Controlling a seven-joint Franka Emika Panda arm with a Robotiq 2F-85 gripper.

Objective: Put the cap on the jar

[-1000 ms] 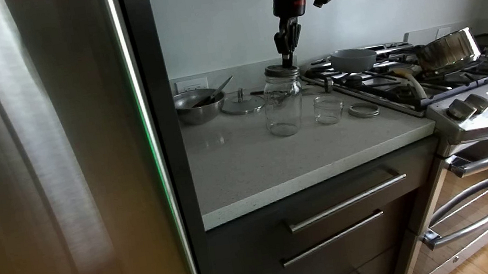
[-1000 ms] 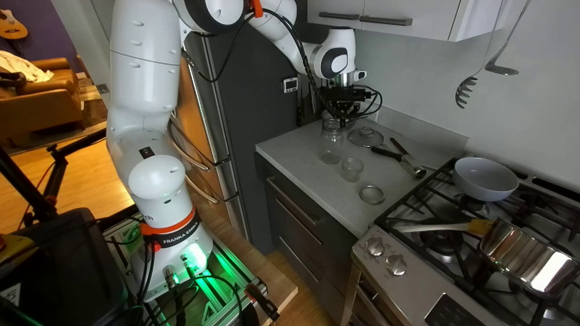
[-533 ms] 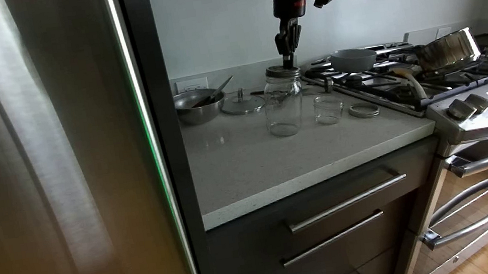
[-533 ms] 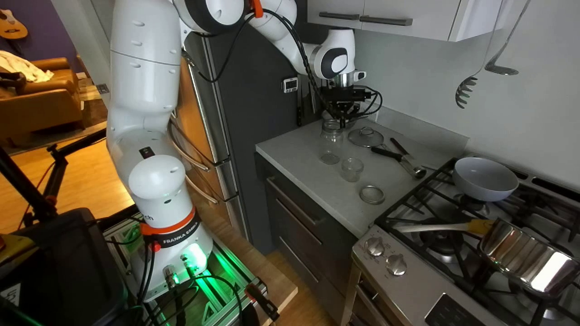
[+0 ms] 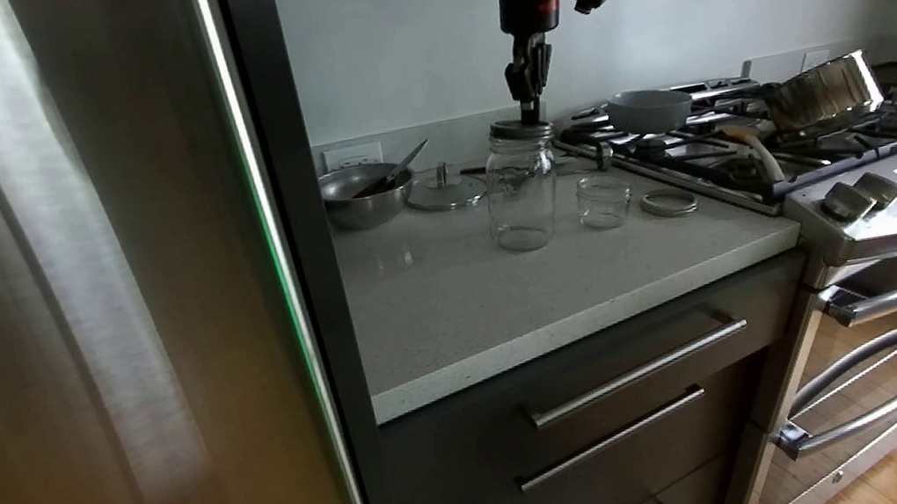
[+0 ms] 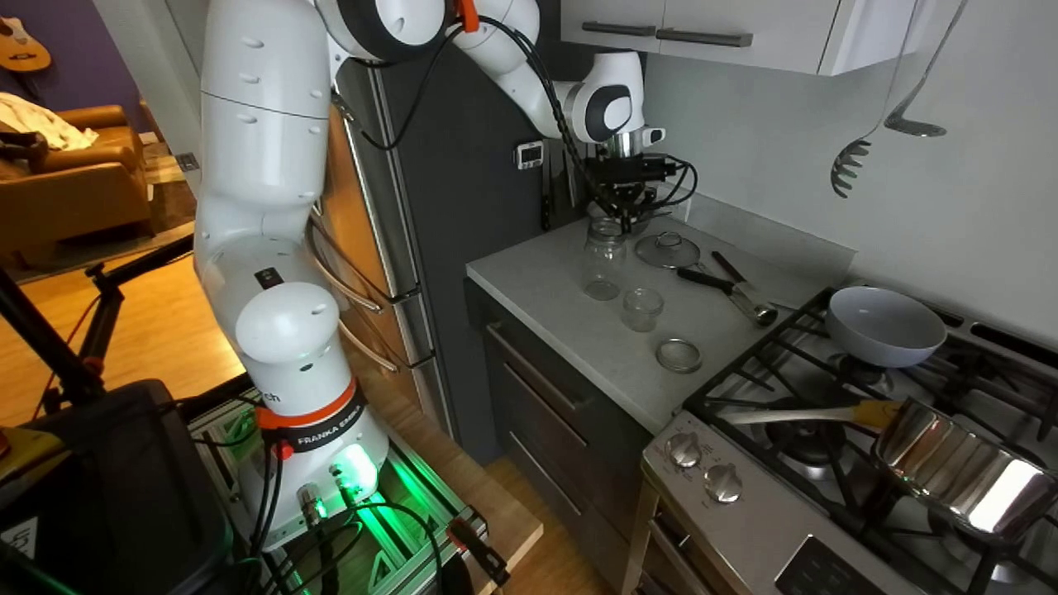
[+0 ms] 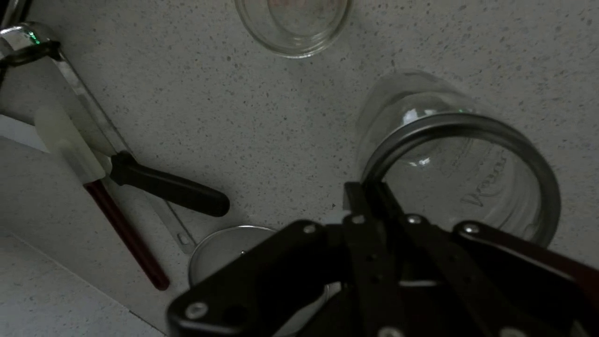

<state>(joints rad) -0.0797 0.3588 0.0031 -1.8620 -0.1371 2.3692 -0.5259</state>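
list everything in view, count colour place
jar: 1, clear, counter
cap: 1, dark grey, at jar mouth
short glass: 1, clear, counter
round metal piece: 1, silver, counter
pan lid: 1, clear, counter
metal bowl: 1, silver, counter
spatula: 1, red and pale, counter
utensil: 1, black handle, counter
scoop: 1, silver, counter
pale bowl: 1, whitish grey, stove
saucepan: 1, silver, stove
tool: 1, pale, yellow end, stove
hanging utensils: at least 4, silver, wall
counter: 1, grey, beside stove
stove: 1, steel, black, beside counter
drawers: 3, dark grey, below counter
fridge: 1, steel, beside counter
sofa: 1, brown, background
guitar: 1, tan, background
arm: 1, white, end above counter
gripper: 1, black, closed on cap edge
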